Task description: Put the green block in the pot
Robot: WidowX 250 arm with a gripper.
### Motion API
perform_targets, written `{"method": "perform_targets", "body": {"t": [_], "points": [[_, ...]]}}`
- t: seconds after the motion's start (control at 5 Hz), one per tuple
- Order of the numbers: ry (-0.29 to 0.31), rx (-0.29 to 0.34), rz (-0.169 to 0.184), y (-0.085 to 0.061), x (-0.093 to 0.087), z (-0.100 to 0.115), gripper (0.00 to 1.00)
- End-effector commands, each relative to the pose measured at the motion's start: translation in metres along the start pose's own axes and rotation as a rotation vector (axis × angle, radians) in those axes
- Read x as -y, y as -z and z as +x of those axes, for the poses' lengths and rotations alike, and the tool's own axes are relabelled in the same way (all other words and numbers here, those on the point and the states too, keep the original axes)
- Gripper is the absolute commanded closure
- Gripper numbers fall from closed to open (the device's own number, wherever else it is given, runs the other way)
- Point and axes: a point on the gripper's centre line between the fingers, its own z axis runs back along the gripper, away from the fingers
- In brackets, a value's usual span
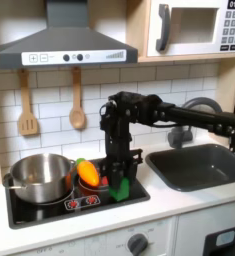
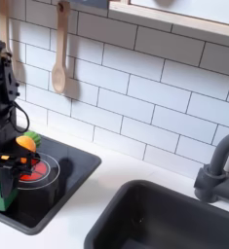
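Note:
The green block [image 1: 120, 189] sits low on the black stove top [image 1: 49, 211], just right of a small red piece [image 1: 104, 182]. My gripper [image 1: 115, 183] points straight down with its fingers partly open at the block. In the second exterior view the green block [image 2: 1, 198] shows at the bottom left under the gripper [image 2: 2, 187]. The shiny steel pot [image 1: 39, 175] stands on the stove's left burner in the first exterior view, with the arm to its right. An orange toy vegetable with a green tip [image 1: 87, 173] lies between the pot and the gripper.
A dark grey sink basin [image 1: 199, 165] with a faucet [image 1: 204, 108] lies to the first exterior view's right. Two wooden utensils [image 1: 77, 105] hang on the tiled wall behind the stove. The orange vegetable [image 2: 23, 143] and a red burner ring [image 2: 35, 173] are close to the arm.

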Motion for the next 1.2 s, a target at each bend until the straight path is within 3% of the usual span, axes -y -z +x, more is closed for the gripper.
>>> {"method": "perform_targets", "body": {"t": [0.0, 0.6, 1.0], "points": [[-0.003, 0.026, -0.028, -0.017, 0.005, 0.002, 1.0], [-0.007, 0.065, -0.063, -0.039, 0.013, 0.005, 1.0], [-0.006, 0.067, -0.066, -0.038, 0.014, 0.01, 1.0]]}}
